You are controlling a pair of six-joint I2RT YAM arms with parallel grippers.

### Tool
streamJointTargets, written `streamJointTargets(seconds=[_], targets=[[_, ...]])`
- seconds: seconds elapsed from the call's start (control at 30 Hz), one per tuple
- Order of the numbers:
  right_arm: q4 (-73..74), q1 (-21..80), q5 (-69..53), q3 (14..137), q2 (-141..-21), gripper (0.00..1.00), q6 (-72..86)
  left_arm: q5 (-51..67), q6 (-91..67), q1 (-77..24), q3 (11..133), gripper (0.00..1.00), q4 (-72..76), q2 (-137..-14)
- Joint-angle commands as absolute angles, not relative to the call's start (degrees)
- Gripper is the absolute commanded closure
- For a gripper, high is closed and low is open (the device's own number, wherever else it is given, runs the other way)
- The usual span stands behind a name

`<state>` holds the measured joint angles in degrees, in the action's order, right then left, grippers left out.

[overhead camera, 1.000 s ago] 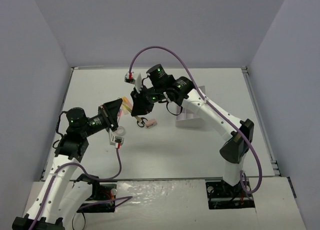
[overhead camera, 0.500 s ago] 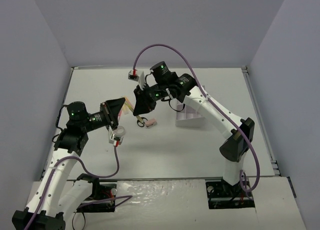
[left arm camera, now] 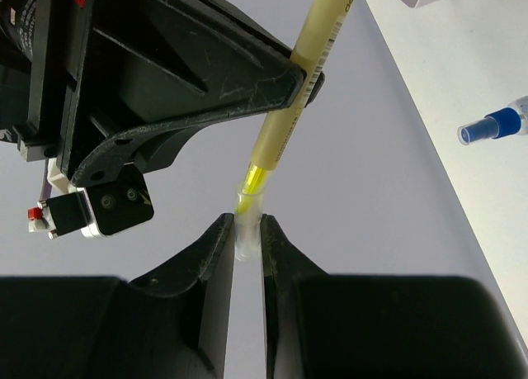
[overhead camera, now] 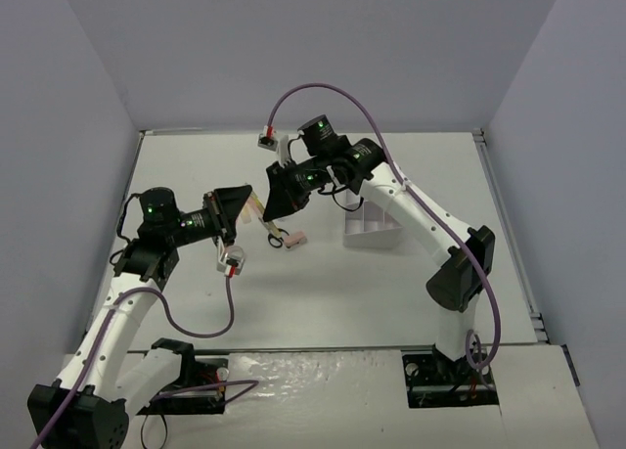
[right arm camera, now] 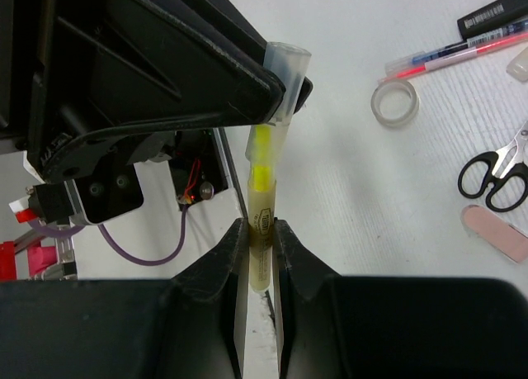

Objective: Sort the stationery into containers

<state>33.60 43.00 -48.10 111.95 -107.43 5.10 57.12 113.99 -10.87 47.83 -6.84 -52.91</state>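
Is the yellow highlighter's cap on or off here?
Seemingly partly off, not certain: left gripper pinches the clear cap, right gripper the yellow highlighter barrel, and the yellow tip shows between them.

We are looking into a robot lab cell. Plain grey walls are enclosing a white table carrying two cabled arms.

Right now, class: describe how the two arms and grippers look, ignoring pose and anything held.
Both the left arm and right arm have white links, black joint housings with green lights, and a purple cable. The left gripper and right gripper have black, tapered fingers.
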Motion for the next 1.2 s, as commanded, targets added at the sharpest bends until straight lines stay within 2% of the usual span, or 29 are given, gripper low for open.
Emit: streamJointTargets(seconds=[0.0,0.27,0.5,0.7,0.87,1.17], targets=[[28.66,43.42,-45.16,119.77,-109.07,1.0,7.44,63.45,157.15,-12.13,48.98,1.0,-3.19,-52.13],[27.91,43.37,-40.52,125.14,-113.32,1.0,7.47,62.8,157.15,-12.13,48.16,1.0,-2.33,-52.29],[27.58,43.52,-44.73,128.17,-113.77,1.0,5.01,63.93,157.15,-12.13,48.03,1.0,-2.51,-52.71],[27.55,43.51,-47.67,126.13,-112.52,1.0,3.93,66.67,157.15,-12.18,46.91,1.0,-0.05,-53.15],[27.51,43.51,-44.87,126.61,-112.99,1.0,3.72,68.82,157.15,-13.49,46.31,1.0,5.37,-55.18],[26.65,43.51,-38.32,134.12,-117.11,1.0,3.65,65.68,157.15,-14.48,45.59,1.0,5.05,-55.33]])
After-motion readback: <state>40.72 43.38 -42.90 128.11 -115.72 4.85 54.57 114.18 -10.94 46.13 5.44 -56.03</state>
